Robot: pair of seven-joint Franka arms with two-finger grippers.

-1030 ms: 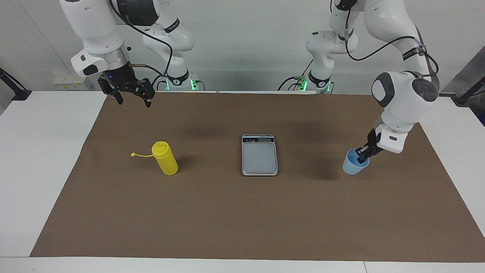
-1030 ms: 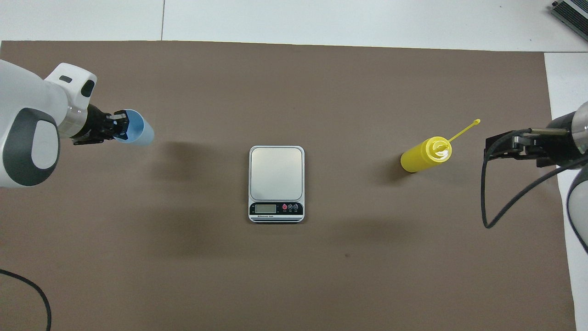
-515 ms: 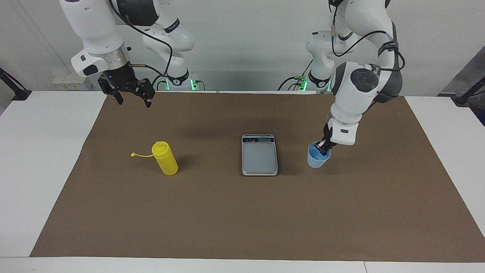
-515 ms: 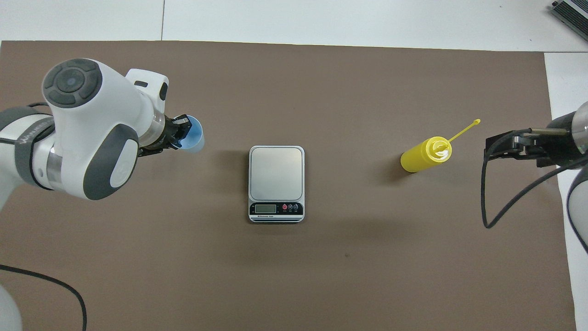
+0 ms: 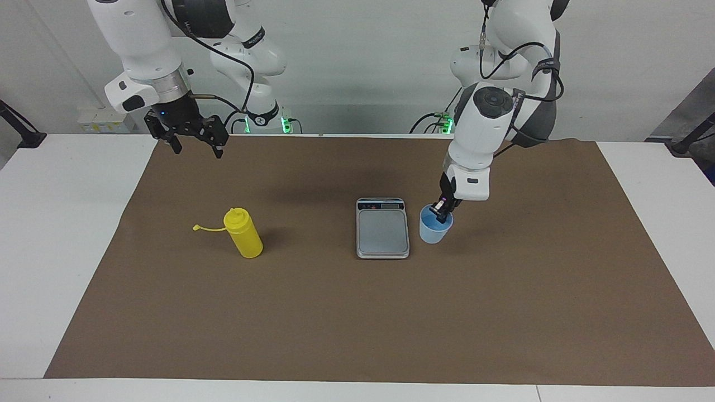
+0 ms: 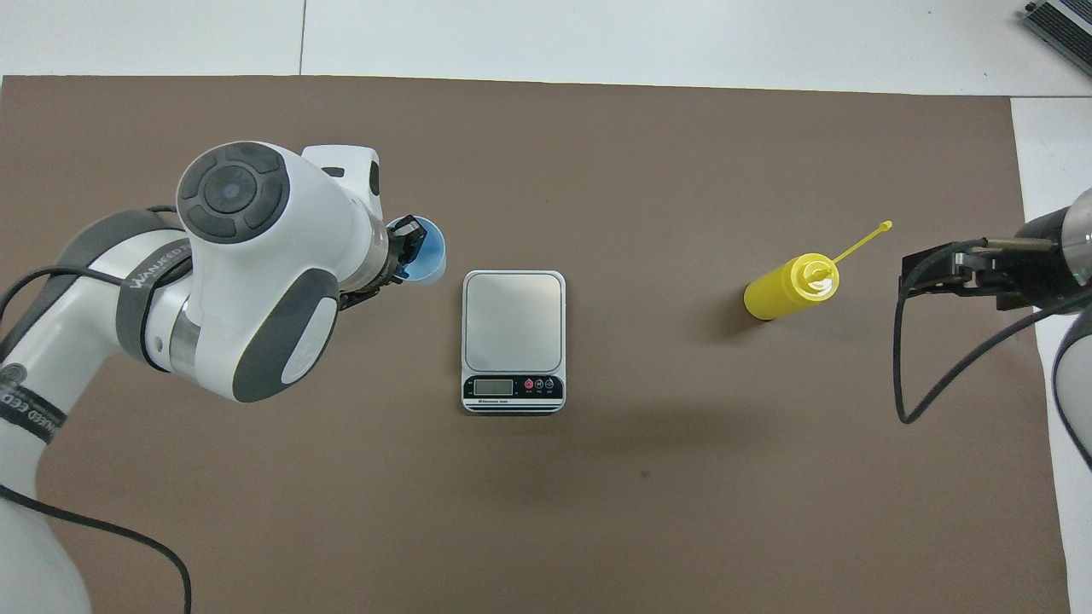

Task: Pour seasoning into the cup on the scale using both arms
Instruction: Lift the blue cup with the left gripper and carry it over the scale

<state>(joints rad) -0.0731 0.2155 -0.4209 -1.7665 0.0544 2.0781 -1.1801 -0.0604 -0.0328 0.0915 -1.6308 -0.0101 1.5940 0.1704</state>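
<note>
The light-blue cup (image 5: 434, 230) (image 6: 429, 256) hangs from my left gripper (image 5: 443, 209) (image 6: 409, 251), which is shut on its rim with one finger inside. The cup is close beside the grey scale (image 5: 382, 231) (image 6: 514, 320), on the side toward the left arm's end of the table. I cannot tell whether the cup touches the mat. The scale's plate is bare. The yellow seasoning bottle (image 5: 244, 235) (image 6: 787, 290) stands upright toward the right arm's end, its cap strap sticking out. My right gripper (image 5: 198, 149) (image 6: 926, 275) waits open above the mat's edge, apart from the bottle.
A brown mat (image 5: 357, 318) covers the middle of the white table (image 5: 61, 223). A black cable (image 6: 904, 375) loops down from the right arm over the mat's end. The left arm's white links (image 6: 256, 281) hang over the mat beside the scale.
My left arm has carried the cup across the mat from the left arm's end to right beside the scale. The right arm, the bottle and the scale have not moved.
</note>
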